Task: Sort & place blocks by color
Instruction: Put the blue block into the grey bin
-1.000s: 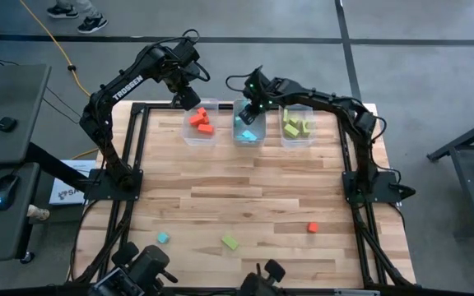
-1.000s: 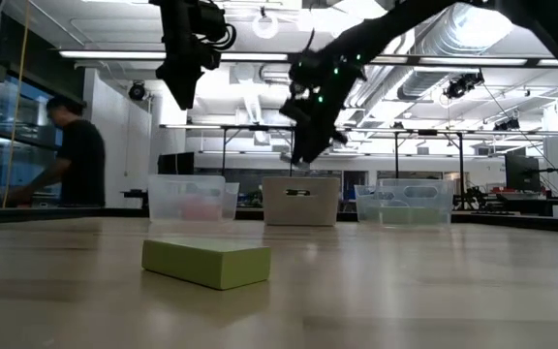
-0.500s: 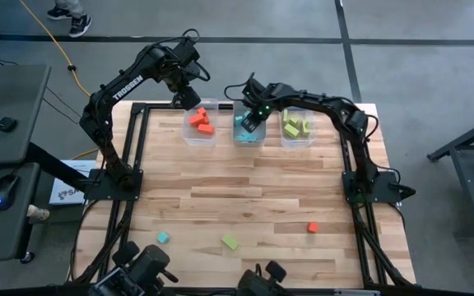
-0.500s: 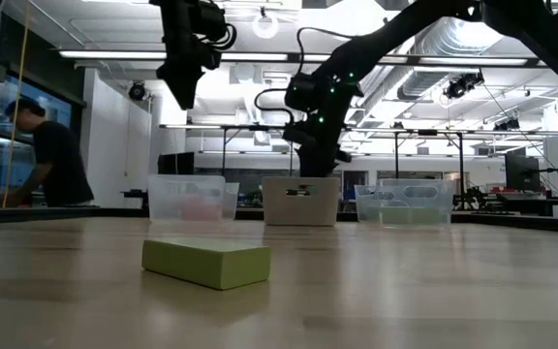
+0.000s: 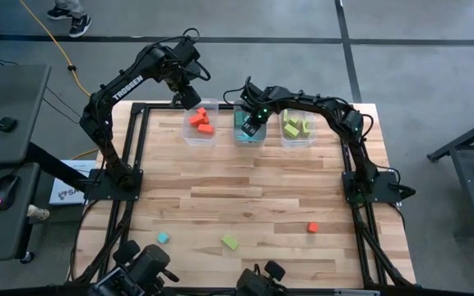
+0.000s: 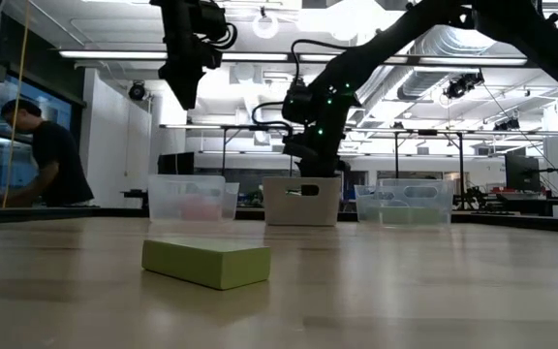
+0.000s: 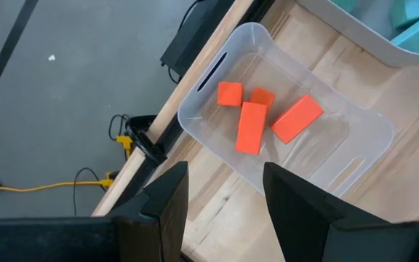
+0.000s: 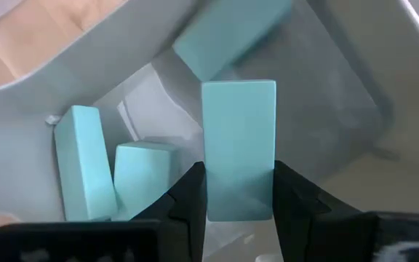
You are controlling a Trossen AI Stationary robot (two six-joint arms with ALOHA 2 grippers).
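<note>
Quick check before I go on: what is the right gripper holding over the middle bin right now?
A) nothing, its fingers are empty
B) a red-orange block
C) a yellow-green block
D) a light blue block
D: in the right wrist view the right gripper is shut on a light blue block, with other light blue blocks lying in the middle bin below it.

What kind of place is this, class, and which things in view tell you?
Probably an open-plan robotics lab or workshop: exposed ceiling ducts, rows of work tables behind the wooden table, and a person working at a side bench.
</note>
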